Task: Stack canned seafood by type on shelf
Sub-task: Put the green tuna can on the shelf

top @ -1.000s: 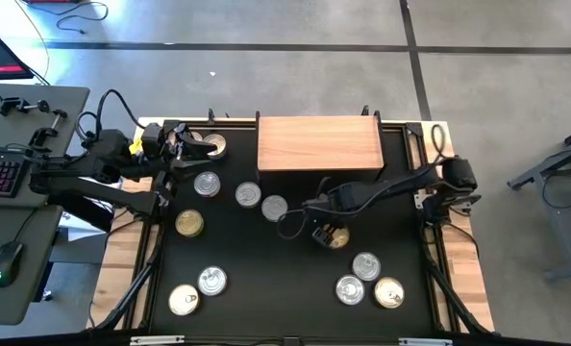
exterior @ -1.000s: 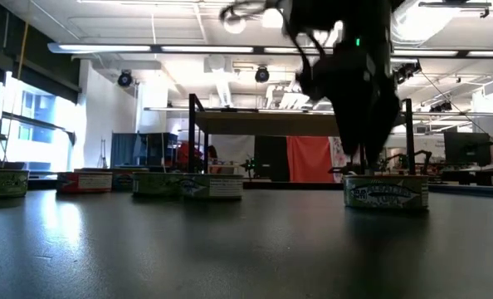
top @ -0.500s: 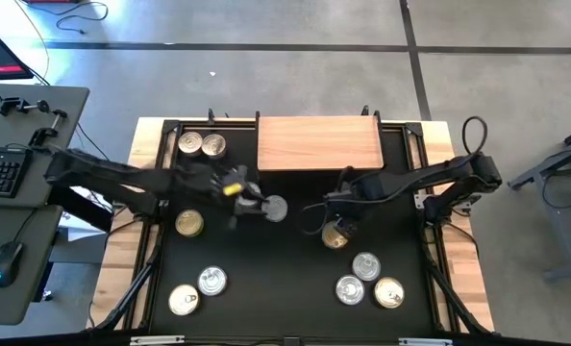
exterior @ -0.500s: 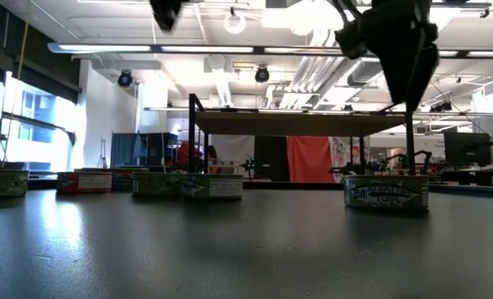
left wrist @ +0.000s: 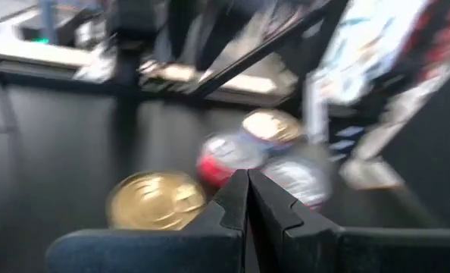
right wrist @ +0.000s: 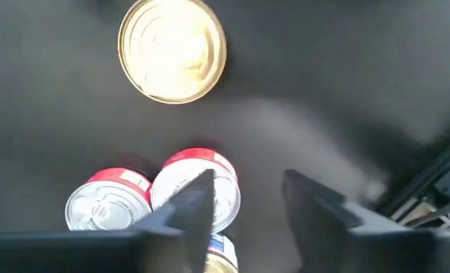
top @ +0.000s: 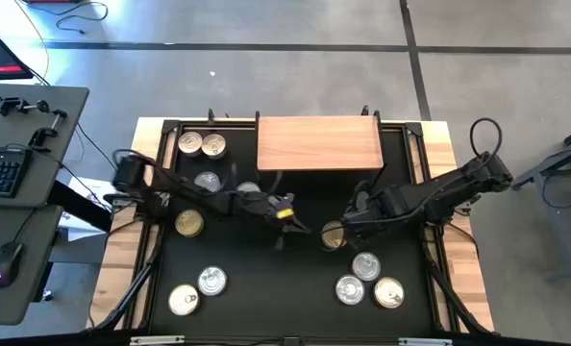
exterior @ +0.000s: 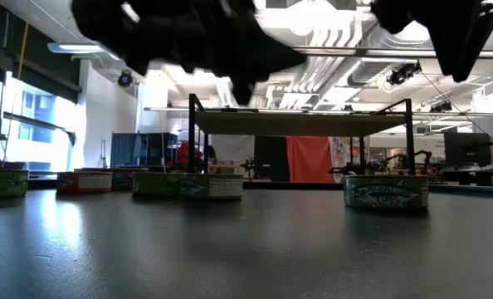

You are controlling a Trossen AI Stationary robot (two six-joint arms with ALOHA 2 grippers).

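The shelf (top: pixel 319 143) sits at upper centre of the high view on the black desk (top: pixel 266 279), its wooden top bare. No tin rests on it. Canned seafood lies loose on the desk: two tins (top: pixel 201 145) side by side at upper left just left of the shelf, a silver tin (top: pixel 207 182) below them, a gold tin (top: pixel 189 223) further down at left, a gold and a silver tin (top: pixel 198 290) at lower left, a gold tin (top: pixel 333 235) at centre right, and three tins (top: pixel 367 284) clustered at lower right. In the low view the tins stand flat on the desk: a row at left (exterior: pixel 118 182) and a dark green labelled tin (exterior: pixel 386 192) at right. Left arm reaches from the left edge across to frame centre, low and nearly horizontal; left tool (top: pixel 284 213) is over bare desk just right of the silver tins, fingers (left wrist: pixel 240 201) pressed together, gripping nothing. Right arm comes in from the right edge, bent toward centre; right tool (top: pixel 348 223) is just beside the centre-right gold tin. In the right wrist view its fingers (right wrist: pixel 316 199) stand apart with only desk between them, holding nothing, and red-labelled tins (right wrist: pixel 198 189) lie near.
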